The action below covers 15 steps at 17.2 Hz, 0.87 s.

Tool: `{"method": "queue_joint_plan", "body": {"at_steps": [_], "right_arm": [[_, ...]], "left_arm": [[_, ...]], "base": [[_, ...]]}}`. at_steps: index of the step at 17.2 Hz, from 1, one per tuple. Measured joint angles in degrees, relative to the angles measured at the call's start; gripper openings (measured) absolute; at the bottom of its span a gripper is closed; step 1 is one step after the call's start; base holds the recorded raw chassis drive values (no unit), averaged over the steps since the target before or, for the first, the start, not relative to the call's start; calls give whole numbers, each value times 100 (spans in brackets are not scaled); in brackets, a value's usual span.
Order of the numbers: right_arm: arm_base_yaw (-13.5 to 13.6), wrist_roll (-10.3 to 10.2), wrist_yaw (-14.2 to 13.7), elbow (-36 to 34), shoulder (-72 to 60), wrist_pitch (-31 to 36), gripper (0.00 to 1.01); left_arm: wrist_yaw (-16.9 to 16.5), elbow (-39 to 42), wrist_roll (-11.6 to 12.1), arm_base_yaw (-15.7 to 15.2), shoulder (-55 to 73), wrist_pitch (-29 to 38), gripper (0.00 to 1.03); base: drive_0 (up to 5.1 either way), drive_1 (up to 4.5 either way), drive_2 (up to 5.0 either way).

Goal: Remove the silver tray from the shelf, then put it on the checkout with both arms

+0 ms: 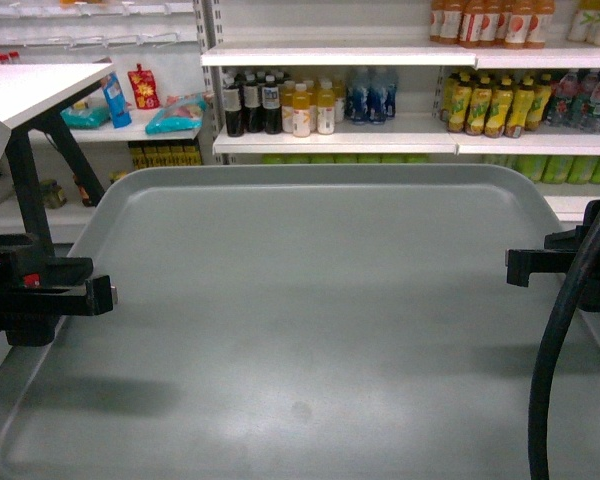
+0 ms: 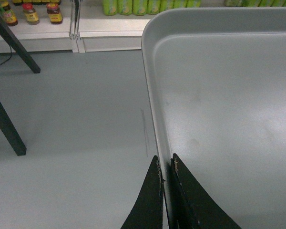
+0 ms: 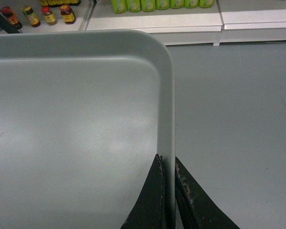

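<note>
The silver tray (image 1: 300, 330) fills the lower head view, held level in the air above the grey floor. My left gripper (image 1: 105, 293) is shut on its left rim; in the left wrist view the rim runs between the two black fingers of the left gripper (image 2: 165, 160), with the silver tray (image 2: 229, 95) to their right. My right gripper (image 1: 515, 267) is shut on the right rim, pinched the same way in the right wrist view (image 3: 167, 158), where the silver tray (image 3: 76, 119) lies to the left. The checkout (image 1: 30, 88) stands at the far left. The shelf is in view beyond the tray.
Racks of drink bottles (image 1: 310, 105) stand straight ahead beyond the tray. The checkout's black legs (image 2: 9, 129) stand on the floor left of the tray. A thick black cable (image 1: 560, 330) hangs over the tray's right side. Grey floor (image 3: 238, 119) lies under both rims.
</note>
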State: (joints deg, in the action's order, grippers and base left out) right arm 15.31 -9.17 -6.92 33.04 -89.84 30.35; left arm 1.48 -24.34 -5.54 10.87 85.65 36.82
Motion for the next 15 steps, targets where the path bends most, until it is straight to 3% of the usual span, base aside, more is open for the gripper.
{"method": "queue_joint_plan", "body": {"at_steps": [3,15], "right_arm": [[-31,2,20,0,0,-4,3],[-31,0,33,0,-2,-24,3]], "left_arm": [[-4,0,0,17,0,9,3],[-11,0,0,2,0,-4,3]], "base": [[-4,-424,415],[-470,276,276]]}}
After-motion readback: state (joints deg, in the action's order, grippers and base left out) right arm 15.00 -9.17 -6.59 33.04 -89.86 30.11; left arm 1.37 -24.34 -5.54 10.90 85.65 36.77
